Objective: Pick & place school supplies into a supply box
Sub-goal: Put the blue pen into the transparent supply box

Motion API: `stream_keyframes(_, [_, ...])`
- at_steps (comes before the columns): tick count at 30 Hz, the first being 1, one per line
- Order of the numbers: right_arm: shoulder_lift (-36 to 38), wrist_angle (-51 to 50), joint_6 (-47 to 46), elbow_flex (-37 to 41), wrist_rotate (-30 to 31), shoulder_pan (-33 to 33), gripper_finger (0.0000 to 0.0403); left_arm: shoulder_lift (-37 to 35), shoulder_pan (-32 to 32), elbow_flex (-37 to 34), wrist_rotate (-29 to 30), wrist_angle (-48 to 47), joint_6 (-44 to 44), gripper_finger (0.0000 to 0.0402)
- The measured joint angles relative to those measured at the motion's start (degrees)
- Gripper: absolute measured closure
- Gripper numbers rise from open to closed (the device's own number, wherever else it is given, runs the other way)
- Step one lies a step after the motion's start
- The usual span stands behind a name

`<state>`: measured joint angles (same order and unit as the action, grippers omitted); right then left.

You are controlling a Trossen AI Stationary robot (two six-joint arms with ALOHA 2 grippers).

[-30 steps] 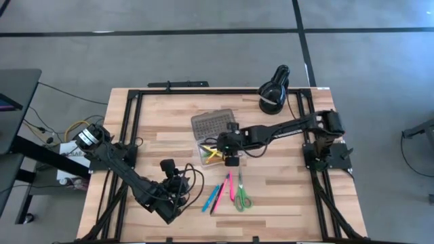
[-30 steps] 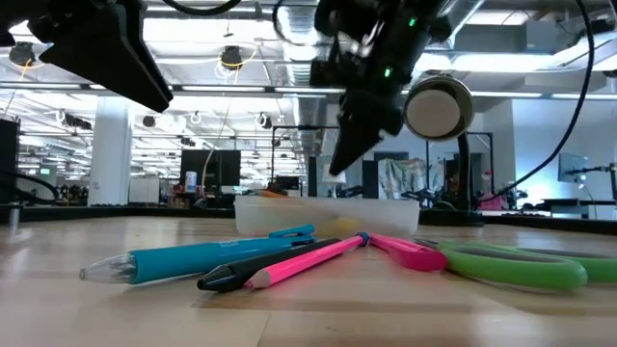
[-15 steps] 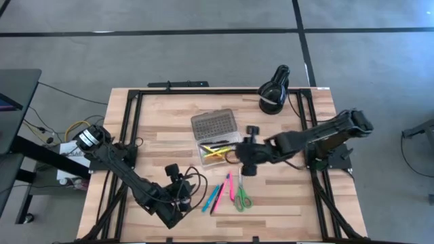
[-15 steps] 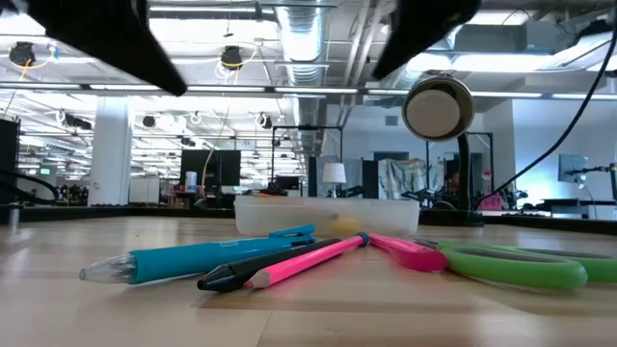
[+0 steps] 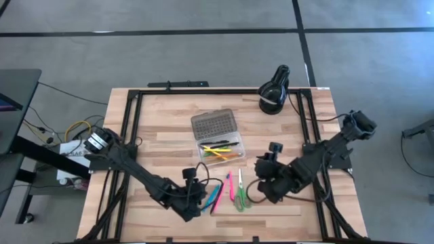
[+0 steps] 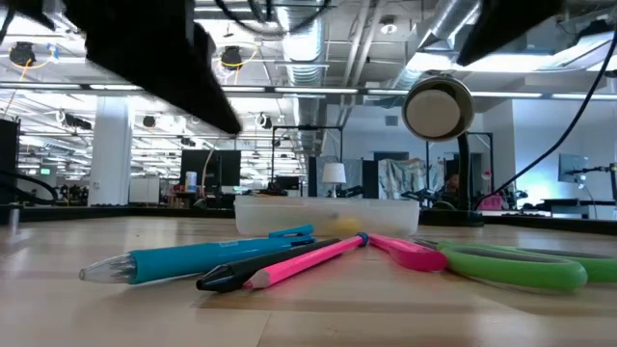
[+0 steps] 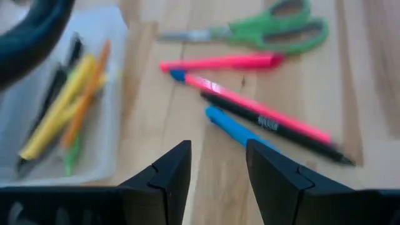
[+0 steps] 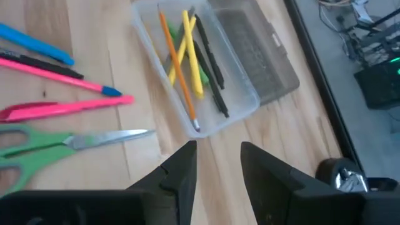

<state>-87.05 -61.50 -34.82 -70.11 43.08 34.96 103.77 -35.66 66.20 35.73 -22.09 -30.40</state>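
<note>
The clear supply box [image 5: 221,150] stands open mid-table with its dotted grey lid [image 5: 213,124] laid back toward the far edge. Yellow, orange and dark pens [image 8: 187,56] lie inside it. On the wood near the front lie a blue pen [image 7: 234,128], a black pen [image 7: 275,128], a pink pencil [image 7: 256,106], a pink marker [image 7: 219,62] and green-handled scissors [image 5: 242,194]. My left gripper [image 5: 196,194] is open and hovers just left of the loose pens. My right gripper [image 5: 262,184] is open too, just right of the scissors. Neither touches anything.
A black round lamp [image 5: 273,89] stands at the far right corner and shows behind the box in the low view [image 6: 439,108]. Black frame rails [image 5: 132,115] run along the table's sides and far edge. Bare wood lies left of the box.
My right gripper has pulled back from over the supply box toward the near right, ending beside the scissors. My left gripper has moved right along the near edge toward the loose pens. The loose supplies have not shifted.
</note>
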Motion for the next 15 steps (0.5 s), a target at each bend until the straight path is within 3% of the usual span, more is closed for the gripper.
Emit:
stream_keyframes(7, [0.13, 0.54, -8.55, 5.22, 4.63, 5.80, 0.0285, 3.93, 1.79, 0.01, -6.83, 7.38, 1.31, 0.0254])
stream_keyframes(15, [0.13, 0.40, -17.37, 10.61, 8.38, 8.71, 0.0285, 6.34, 2.79, 0.02, -9.52, 11.49, 0.39, 0.0254])
